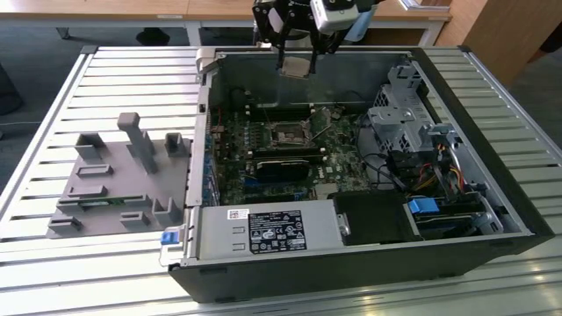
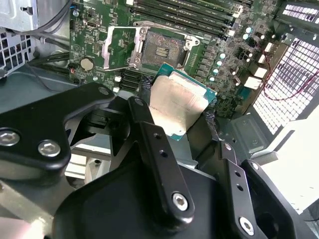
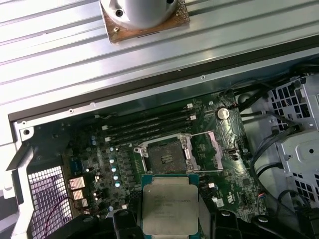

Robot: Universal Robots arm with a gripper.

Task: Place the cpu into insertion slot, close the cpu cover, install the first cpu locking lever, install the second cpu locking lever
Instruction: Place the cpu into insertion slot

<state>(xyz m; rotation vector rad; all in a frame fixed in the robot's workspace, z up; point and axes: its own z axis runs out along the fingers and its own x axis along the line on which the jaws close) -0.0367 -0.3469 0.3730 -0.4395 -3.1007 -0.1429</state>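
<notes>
Fingers [image 2: 152, 144] pinching cpu [image 2: 177, 104] by opposite edges, hovering well above bare insertion slot [image 2: 162, 50], cpu cover [image 2: 119, 47] swung open beside it

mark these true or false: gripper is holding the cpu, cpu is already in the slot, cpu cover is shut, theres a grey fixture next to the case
1. The gripper holds the cpu between its fingers, above the open computer case. True.
2. The cpu sits in the insertion slot. False: the slot is empty and the cpu hangs clear of it.
3. The cpu cover is shut over the slot. False: it is swung open beside the slot.
4. A grey fixture lies on the slatted table, on the exterior view's left of the case. True.
</notes>
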